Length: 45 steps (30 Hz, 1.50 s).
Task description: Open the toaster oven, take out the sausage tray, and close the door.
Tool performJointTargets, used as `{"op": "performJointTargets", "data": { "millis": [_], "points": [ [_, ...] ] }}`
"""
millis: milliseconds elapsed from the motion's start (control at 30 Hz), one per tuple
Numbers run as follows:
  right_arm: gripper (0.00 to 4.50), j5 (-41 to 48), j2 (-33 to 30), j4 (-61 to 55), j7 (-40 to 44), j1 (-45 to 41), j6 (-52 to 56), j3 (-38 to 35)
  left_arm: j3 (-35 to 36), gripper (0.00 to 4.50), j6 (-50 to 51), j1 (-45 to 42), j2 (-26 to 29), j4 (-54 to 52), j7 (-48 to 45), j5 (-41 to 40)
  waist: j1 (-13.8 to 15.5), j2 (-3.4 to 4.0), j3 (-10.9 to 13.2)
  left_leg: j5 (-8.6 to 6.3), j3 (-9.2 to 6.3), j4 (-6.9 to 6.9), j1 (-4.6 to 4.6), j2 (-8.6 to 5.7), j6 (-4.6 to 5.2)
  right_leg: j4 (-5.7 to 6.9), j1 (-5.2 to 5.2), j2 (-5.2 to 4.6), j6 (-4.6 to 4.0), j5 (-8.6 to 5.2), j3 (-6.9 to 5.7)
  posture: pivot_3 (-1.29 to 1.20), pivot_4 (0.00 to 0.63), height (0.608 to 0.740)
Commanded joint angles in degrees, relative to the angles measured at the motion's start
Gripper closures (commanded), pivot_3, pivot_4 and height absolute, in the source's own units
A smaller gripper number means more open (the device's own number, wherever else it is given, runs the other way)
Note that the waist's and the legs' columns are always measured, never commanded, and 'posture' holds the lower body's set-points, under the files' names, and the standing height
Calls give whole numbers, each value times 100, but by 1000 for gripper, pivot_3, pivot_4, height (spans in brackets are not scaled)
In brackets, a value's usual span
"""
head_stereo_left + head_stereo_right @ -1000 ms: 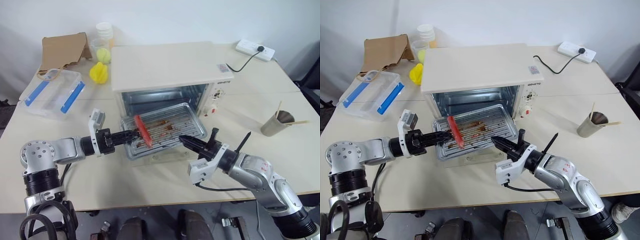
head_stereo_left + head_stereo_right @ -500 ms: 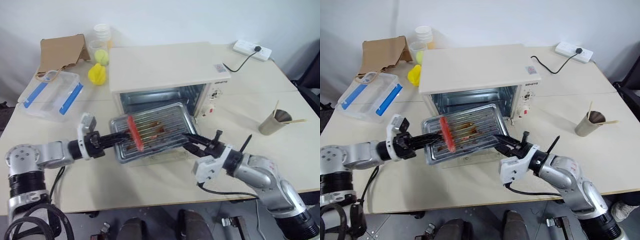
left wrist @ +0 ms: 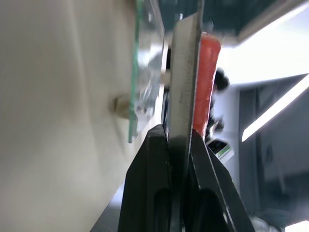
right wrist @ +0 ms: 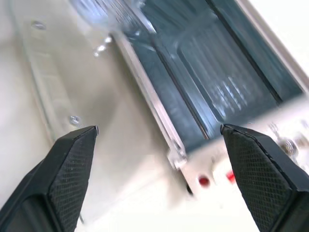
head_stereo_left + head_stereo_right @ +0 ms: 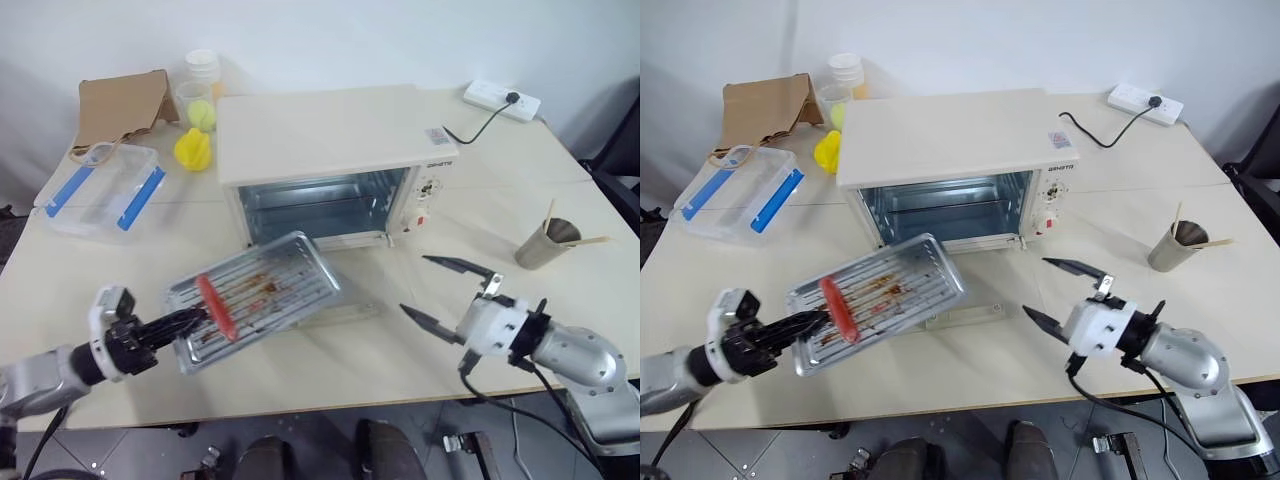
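The cream-white toaster oven (image 5: 330,135) stands mid-table with its cavity bare. Its glass door (image 5: 352,300) lies open and flat on the table in front of it. The ribbed silver sausage tray (image 5: 265,295) hangs tilted over the table, left of the door, with the red sausage (image 5: 215,306) across its near-left end. My left gripper (image 5: 185,322) is shut on that end's rim; the left wrist view shows the tray edge (image 3: 186,72) clamped in it beside the sausage (image 3: 205,82). My right gripper (image 5: 414,284) is open and holds nothing, right of the door, pointing at the oven (image 4: 217,72).
A clear plastic box with blue clips (image 5: 100,190), a cardboard bag (image 5: 125,100), yellow items (image 5: 193,148) and cups (image 5: 203,75) sit at the back left. A metal cup with sticks (image 5: 548,245) stands at the right, with a power strip (image 5: 502,98) and cord behind.
My left gripper has drawn the tray out over the open door, to the left and toward me, and the tray now tilts. My right gripper has opened and moved right, away from the tray.
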Motion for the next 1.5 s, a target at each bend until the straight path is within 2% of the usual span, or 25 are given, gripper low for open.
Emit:
{"op": "performJointTargets", "data": {
  "millis": [33, 100, 300, 533, 633, 767, 933, 1067, 1100, 1367, 1500],
  "points": [
    [249, 752, -39, 271, 330, 82, 198, -305, 686, 4500, -60, 864, -20, -389, -494, -232, 3, 0, 0, 0, 0, 0, 1, -1, 0, 1, 1, -1, -1, -1, 0, 0, 150, 740],
    [249, 997, -3, 452, 479, 99, 256, -373, 876, 4500, -171, 1309, -120, -643, -599, -232, -1, -2, -1, -1, 3, -3, 1, 2, 2, 1, 0, -4, -1, -1, 3, 0, 150, 740],
    [249, 1166, 30, 1400, 798, -114, 419, -403, 1560, 4500, -940, 2593, -973, -1462, -714, -232, -1, -8, -5, -9, 11, -1, 1, 2, 10, -16, -3, -13, -5, -2, 9, 0, 150, 740],
    [249, 1308, 42, 1955, 1001, -218, 1019, -382, 1874, 4500, -1476, 3357, -1593, -1852, -866, -232, 9, -5, -8, -14, 11, -1, 2, 2, 7, -30, -5, -21, -24, -13, 7, 0, 150, 740],
    [249, 1250, 5, 2256, 977, -270, 1474, -354, 2020, 4500, -1773, 3352, -1906, -1857, -846, -232, 4, -6, -9, -22, 12, -1, 2, 3, 9, -33, -6, -22, -26, -14, 6, 0, 150, 740],
    [1121, 1190, -12, 2734, 1111, -434, 1802, -301, 2125, 4500, -2049, 3118, -2268, -1911, -689, -232, 8, -6, -11, -23, 14, 1, 0, 3, 11, -39, -6, -23, -29, -16, 3, 0, 150, 740],
    [2771, 1181, 74, 3017, 1413, -659, 1672, -231, 2047, 4500, -2203, 2867, -2503, -1953, -395, -232, 4, -14, -18, -23, 18, 2, 2, 3, 12, -38, -4, -21, -28, -15, 3, 0, 150, 740],
    [3960, 1232, 182, 3226, 1757, -890, 1566, -142, 2031, 4500, -2465, 2353, -2705, -1900, 54, -232, 11, -18, -21, -22, 18, 3, 2, 2, 13, -35, -3, -19, -27, -14, 2, 0, 150, 740],
    [4380, 1225, 221, 3301, 1800, -963, 1557, -123, 2039, 4500, -2451, 2244, -2730, -1874, 126, -232, 6, -21, -23, -21, 18, 5, 2, 3, 13, -33, -2, -19, -26, -14, 1, 0, 150, 740],
    [4468, 1322, 594, 3768, 2378, -1594, 1563, 104, 2102, 4500, -2519, 1347, -2991, -1763, 943, -232, -2, -27, -28, -20, 23, 8, 6, 5, 11, -12, -2, -10, -21, -11, -1, 0, 150, 740],
    [4468, 1632, 686, 3371, 2803, -1633, 1934, 209, 2198, 4500, -2554, 1217, -3050, -1744, 1230, -232, 2, -27, -28, -20, 22, 6, 3, 3, 11, -2, -3, -10, -17, -9, -2, 0, 150, 740]
  ]
}}
